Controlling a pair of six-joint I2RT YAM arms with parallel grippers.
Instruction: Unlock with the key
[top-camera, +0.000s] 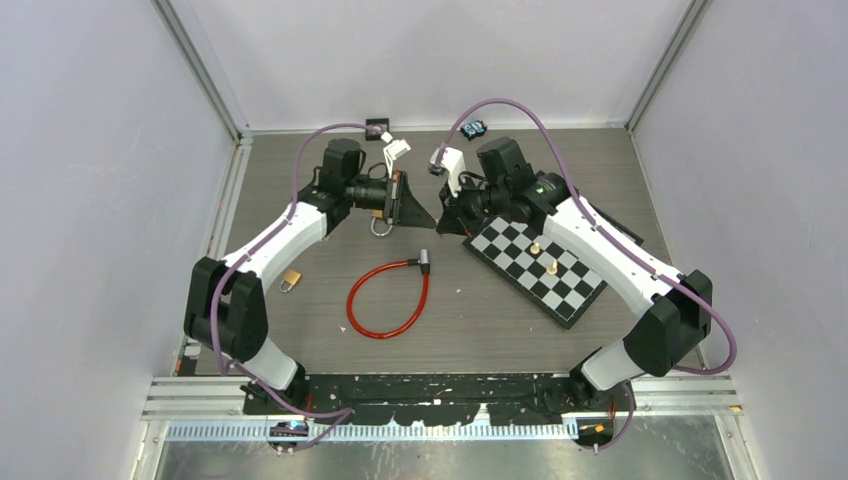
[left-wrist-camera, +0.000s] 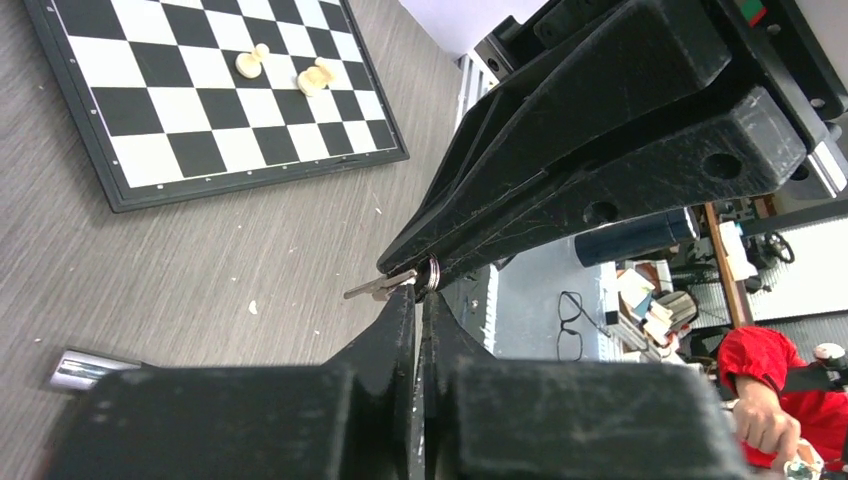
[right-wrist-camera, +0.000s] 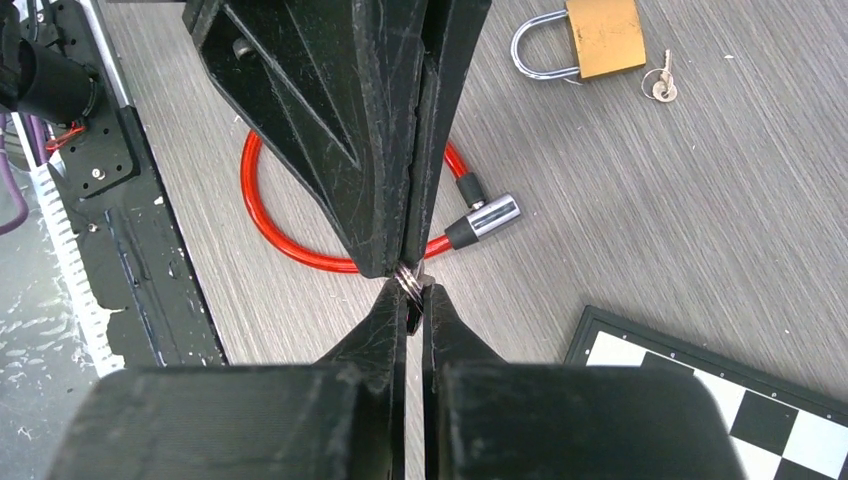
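The left pincer (left-wrist-camera: 417, 303) is closed tip to tip against the right pincer (right-wrist-camera: 416, 300). Both are clamped on a key ring (left-wrist-camera: 432, 273) held above the surface (top-camera: 480, 325), and the key (left-wrist-camera: 372, 289) juts out sideways. Below lies the red cable lock (right-wrist-camera: 483, 216), with the brass padlock (right-wrist-camera: 604, 36) farther off and a chessboard (top-camera: 520, 262) beside them.

Lighting: bright, even, from overhead. Shadows on the table (top-camera: 480, 330) are soft and short. Glare: a white glint on the metal end of the cable lock (right-wrist-camera: 492, 215). Wrist views: nearest foreground blurred, key (left-wrist-camera: 375, 288) and chessboard (left-wrist-camera: 200, 90) sharp. Overhead view slightly soft.
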